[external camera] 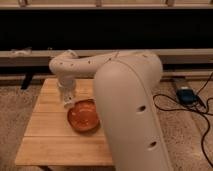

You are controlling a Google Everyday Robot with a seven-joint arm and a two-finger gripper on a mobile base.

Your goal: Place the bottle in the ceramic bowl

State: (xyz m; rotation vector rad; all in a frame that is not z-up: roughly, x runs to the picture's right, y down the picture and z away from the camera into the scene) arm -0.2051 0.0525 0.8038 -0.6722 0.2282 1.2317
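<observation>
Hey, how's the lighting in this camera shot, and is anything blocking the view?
Camera view: warm, dim light; dark band behind the wooden table. The arm fills the right foreground, hiding table. The gripper hangs at the ceramic bowl rim.

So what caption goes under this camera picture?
Robot arm's gripper hangs at the orange ceramic bowl's left rim on a wooden table.

One high view from behind the arm point(130, 110), looking down, gripper point(67, 100) over near table point(50, 135)
</observation>
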